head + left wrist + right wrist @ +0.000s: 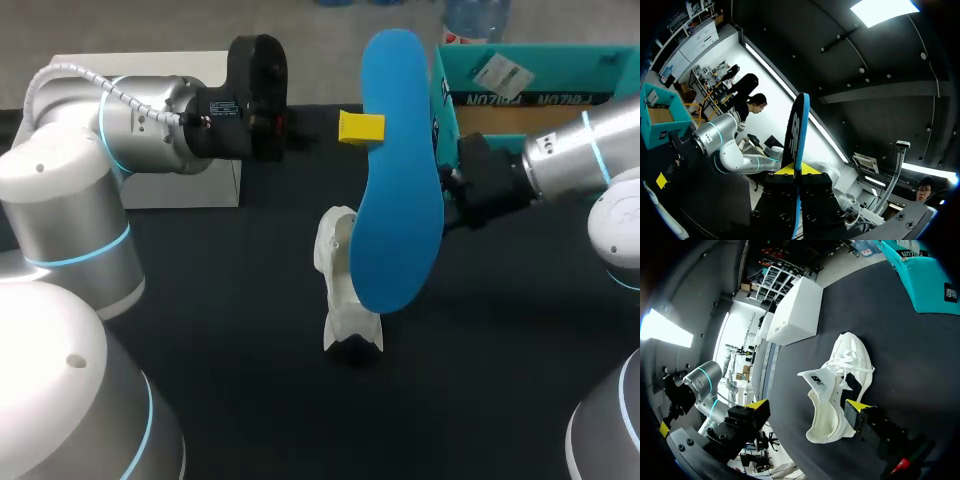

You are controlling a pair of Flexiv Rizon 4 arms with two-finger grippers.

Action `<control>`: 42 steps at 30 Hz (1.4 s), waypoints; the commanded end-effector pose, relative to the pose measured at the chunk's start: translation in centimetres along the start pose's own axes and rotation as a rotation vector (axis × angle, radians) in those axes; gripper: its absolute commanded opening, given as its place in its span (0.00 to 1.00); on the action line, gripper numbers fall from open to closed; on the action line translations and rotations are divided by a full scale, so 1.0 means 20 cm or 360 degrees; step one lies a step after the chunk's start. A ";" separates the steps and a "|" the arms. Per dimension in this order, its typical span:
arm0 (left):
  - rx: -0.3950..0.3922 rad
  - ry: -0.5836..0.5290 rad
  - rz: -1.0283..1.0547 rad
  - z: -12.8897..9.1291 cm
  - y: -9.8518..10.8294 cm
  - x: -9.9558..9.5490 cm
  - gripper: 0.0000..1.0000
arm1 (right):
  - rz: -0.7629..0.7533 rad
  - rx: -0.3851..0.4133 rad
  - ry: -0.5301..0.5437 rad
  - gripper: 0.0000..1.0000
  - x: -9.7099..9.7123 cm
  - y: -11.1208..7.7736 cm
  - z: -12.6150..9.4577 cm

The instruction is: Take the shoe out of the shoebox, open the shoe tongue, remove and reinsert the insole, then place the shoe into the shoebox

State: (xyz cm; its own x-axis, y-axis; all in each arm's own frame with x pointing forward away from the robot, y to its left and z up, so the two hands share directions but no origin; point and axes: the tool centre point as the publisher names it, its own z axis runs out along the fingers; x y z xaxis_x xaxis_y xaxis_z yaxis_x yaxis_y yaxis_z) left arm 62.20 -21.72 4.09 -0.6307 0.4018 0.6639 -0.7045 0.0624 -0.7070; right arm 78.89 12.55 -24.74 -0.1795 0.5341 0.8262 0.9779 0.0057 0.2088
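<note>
Insole [398,170], blue, held up off the table [250,330], long axis running 12 to 6 in the head view, broad face to the camera. Left gripper [366,128] clamps it near the 12 o'clock end. In the left wrist view the insole stands edge-on between the two fingers, both pressing its faces, almost no gap between them.

Shoe [345,285], white, laced, rests on the black table to the left of the insole's lower end, partly hidden behind it. Tongue [817,380] is pulled out and folded away from the opening.

Right gripper [807,405] spread wide, nothing gripped. One finger [856,407] shows next to the shoe's heel end in the right wrist view; contact cannot be judged. The other finger stands well apart from the shoe. Head view puts this gripper at 3 o'clock of the insole, partly hidden behind it.

Shoebox [560,58], teal, open, sits at 1 o'clock from the shoe. White box [190,185] at 10 o'clock, behind the left arm.
</note>
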 end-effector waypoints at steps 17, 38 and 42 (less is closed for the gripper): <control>0.0003 0.0001 0.0001 0.00 0.00 0.00 0.00 | 0.0199 -0.0003 0.0539 1.00 0.28 0.07 -0.37; 0.0003 0.0001 0.0001 0.00 0.00 0.00 0.00 | 0.0100 -0.0181 0.0744 1.00 0.42 0.15 -0.46; 0.0003 0.0001 0.0001 0.00 0.00 0.00 0.00 | 0.0100 -0.0181 0.0744 1.00 0.42 0.15 -0.46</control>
State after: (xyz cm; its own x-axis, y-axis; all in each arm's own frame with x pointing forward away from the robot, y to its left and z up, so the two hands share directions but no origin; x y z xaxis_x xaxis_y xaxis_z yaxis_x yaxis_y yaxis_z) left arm 62.19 -21.72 4.08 -0.6308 0.4018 0.6639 -0.7044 0.0624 -0.7071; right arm 79.23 9.20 -12.44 -0.1761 0.0914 0.9801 0.9751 -0.1199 0.1863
